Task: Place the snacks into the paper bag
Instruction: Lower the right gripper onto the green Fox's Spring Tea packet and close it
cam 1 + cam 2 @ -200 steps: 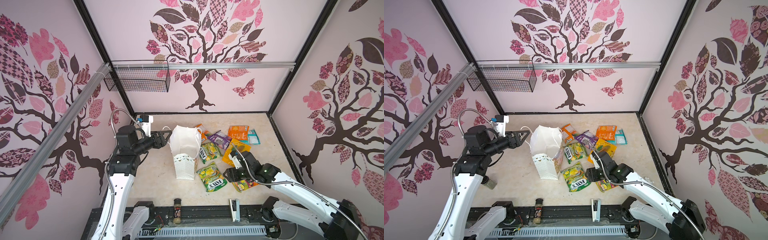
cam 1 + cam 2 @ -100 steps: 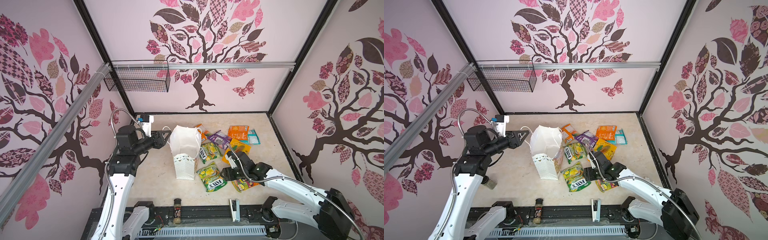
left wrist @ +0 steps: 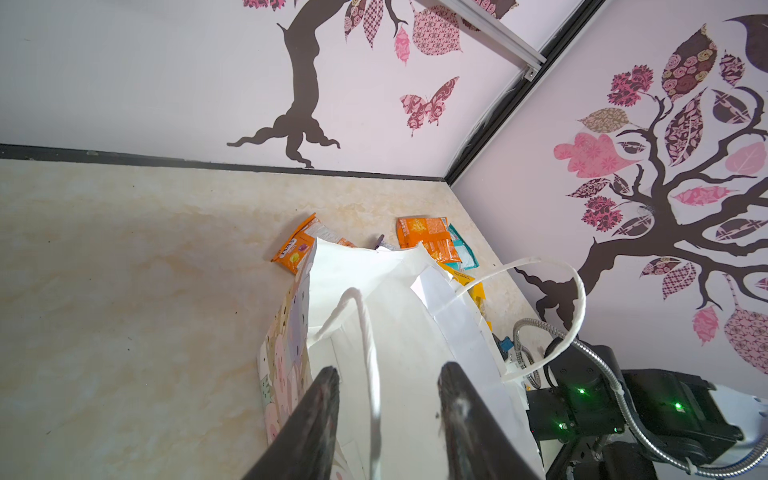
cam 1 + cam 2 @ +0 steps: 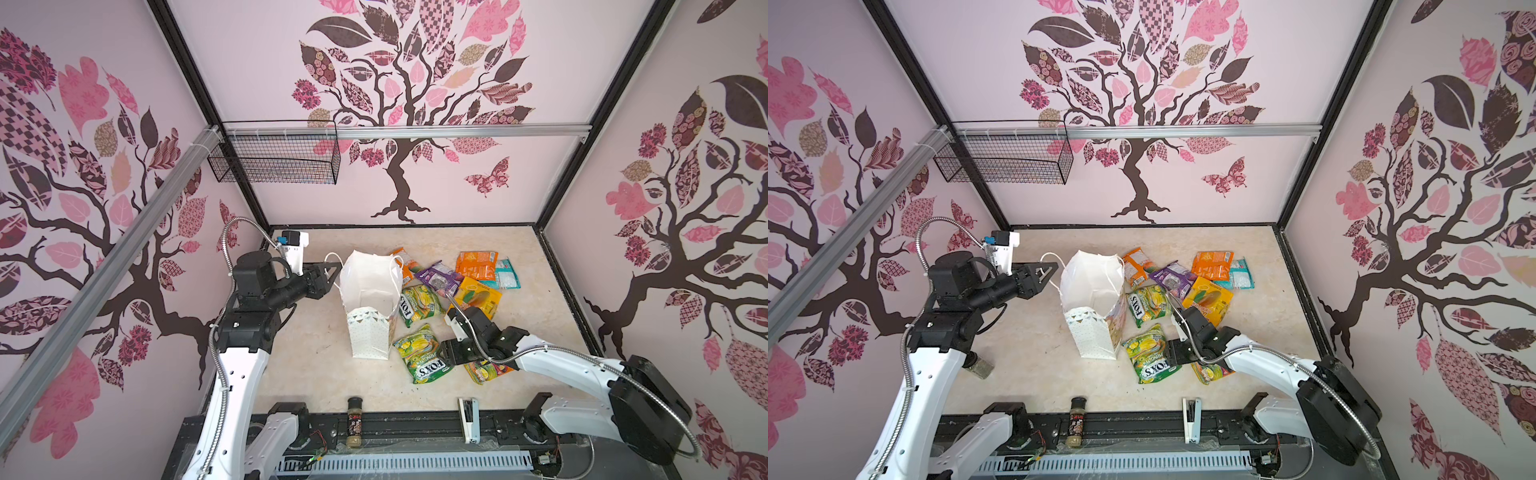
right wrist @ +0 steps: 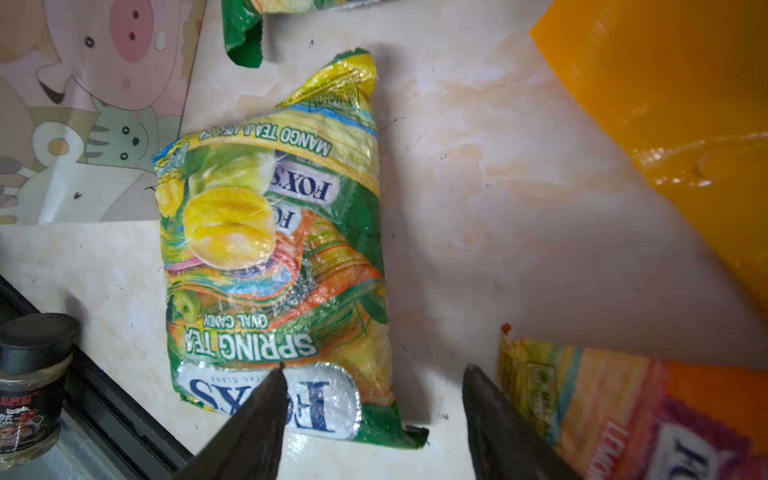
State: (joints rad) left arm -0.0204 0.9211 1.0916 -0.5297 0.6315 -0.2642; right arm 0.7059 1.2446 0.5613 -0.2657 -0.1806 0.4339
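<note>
Eight snacks lie centre-right beside one paper bag; left gripper and right gripper both have fingers apart.

In both top views the left arm rises from the base at 7 o'clock, folds at the elbow and levels its wrist toward 3 o'clock, held high. The left gripper points the same way; in the left wrist view its dark fingers stand apart with a moderate gap. The right arm comes from 4 o'clock and stretches low toward 9 o'clock, wrist pitched down. The right gripper hangs low, its fingers spread wide in the right wrist view.
</note>
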